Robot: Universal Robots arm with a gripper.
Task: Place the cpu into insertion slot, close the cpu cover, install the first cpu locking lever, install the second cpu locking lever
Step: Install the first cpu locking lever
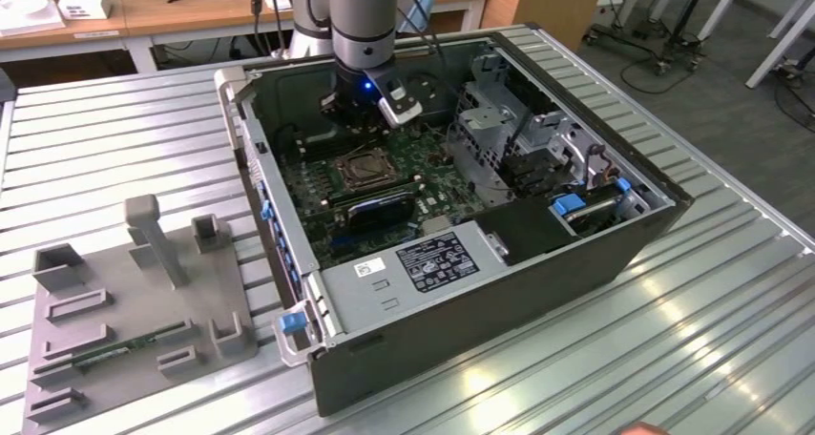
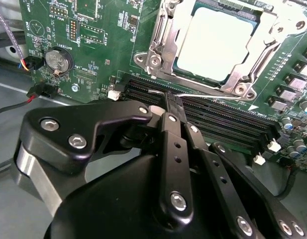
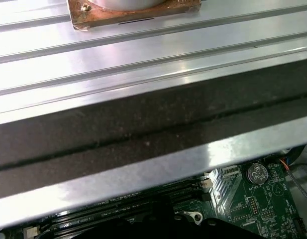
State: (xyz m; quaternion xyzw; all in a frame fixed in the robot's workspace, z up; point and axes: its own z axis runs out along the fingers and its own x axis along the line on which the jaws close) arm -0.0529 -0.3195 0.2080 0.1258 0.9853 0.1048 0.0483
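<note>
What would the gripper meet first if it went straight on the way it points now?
Probably the thin silver wire lever just ahead of the gripper, lying along the memory slots, before the cpu cover; the depth there is unclear.

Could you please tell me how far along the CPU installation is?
Done: the cpu sits in the insertion slot, the cpu cover down over it. In hand: the shut gripper is at a thin locking lever beside the memory slots. Left: latching the levers, it seems.
</note>
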